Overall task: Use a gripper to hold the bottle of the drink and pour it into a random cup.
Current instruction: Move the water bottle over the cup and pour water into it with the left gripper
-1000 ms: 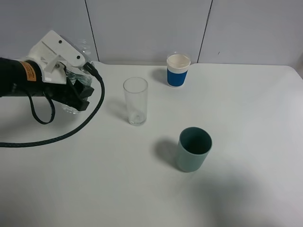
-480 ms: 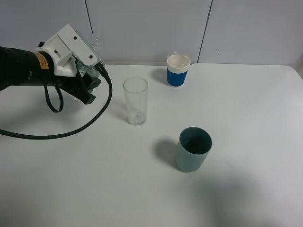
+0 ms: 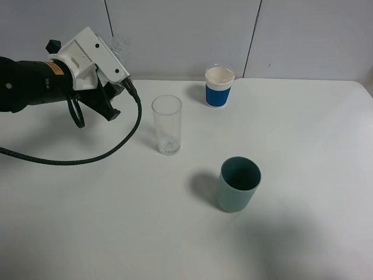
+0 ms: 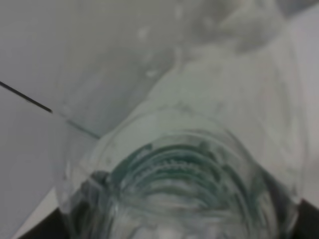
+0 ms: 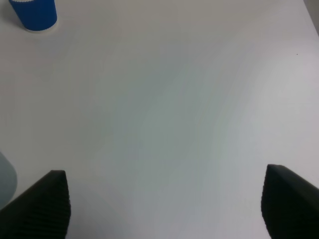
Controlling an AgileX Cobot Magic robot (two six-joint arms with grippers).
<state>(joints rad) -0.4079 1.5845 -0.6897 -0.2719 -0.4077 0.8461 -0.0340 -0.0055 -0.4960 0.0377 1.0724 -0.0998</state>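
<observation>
I'm gripping the bottle (image 3: 120, 43) w/ my left pincer (image 3: 106, 88), clenched round its body. I'm holding it up off the table (image 3: 303, 134) at the back-left, near the wall, w/ the neck pointing up and leaning a bit toward the cups. The wrist view is showing nothing but clear ribbed plastic right up close, so I can't tell if the cap is on or how much drink is inside. As I'm reading it, the pickup is done and I'm in the carry stage; nothing is pouring yet. The tall clear glass (image 3: 167, 124) is standing nearest, just beside my pincer but apart from it. The blue paper cup (image 3: 220, 87) is sitting farther back, and the green cup (image 3: 239, 184) is toward the front, well apart. My right pincer (image 5: 164, 201) is hanging released, jaws wide, over bare table, not helping. Next I'm prob. needing to bring the bottle mouth over a rim (the glass looks easiest) and then tip slowly. That glass is tall and narrow, so I'm judging a bump from my fingers or the bottle could knock it over.
</observation>
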